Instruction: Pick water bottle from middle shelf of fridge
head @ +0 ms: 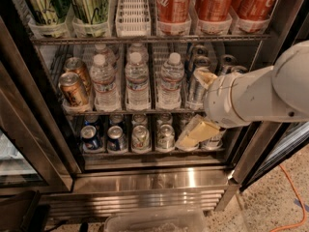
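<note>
Three clear water bottles with white caps stand in white lane trays on the middle shelf [145, 111] of the fridge [154, 182]: left [103, 83], centre [136, 80], right [170, 80]. More bottles stand behind them. My gripper [199, 106] reaches in from the right on a white arm and is open. One cream finger [204, 77] is at the silver cans [195, 92]; the other finger [194, 134] hangs in front of the lowest rack. The gripper is just right of the right bottle, touches none and holds nothing.
Bronze cans [71, 88] stand at the shelf's left. Above are green cans [89, 4], an empty white tray [133, 8] and red cola cans [212, 1]. Short cans [140, 137] fill the lowest rack. A clear bin [154, 221] sits on the floor in front, with an orange cable [289, 197] at the right.
</note>
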Tool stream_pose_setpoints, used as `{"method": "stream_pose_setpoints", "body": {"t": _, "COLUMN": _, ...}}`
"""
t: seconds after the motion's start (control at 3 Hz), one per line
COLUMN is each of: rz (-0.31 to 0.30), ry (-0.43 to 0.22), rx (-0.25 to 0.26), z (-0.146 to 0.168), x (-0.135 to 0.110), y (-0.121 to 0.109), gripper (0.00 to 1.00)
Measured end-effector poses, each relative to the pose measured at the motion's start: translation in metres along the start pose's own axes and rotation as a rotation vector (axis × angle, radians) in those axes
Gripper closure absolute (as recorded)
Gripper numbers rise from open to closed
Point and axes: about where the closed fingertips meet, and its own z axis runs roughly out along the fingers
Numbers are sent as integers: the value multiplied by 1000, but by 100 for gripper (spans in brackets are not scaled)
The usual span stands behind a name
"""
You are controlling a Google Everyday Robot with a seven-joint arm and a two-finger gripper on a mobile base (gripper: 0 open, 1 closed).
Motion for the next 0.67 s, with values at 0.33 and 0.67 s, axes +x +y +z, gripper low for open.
{"method": "stream_pose_setpoints", "body": {"t": 0.33, "rz": 32, "ry": 13, "rx": 42, "z": 3, "x": 3, "y": 4, "gripper": 0}}
{"method": "stream_pose_setpoints", "body": {"t": 0.67, "rz": 97, "ry": 23, "rx": 104, "z": 13, "x": 8, "y": 11, "gripper": 0}}
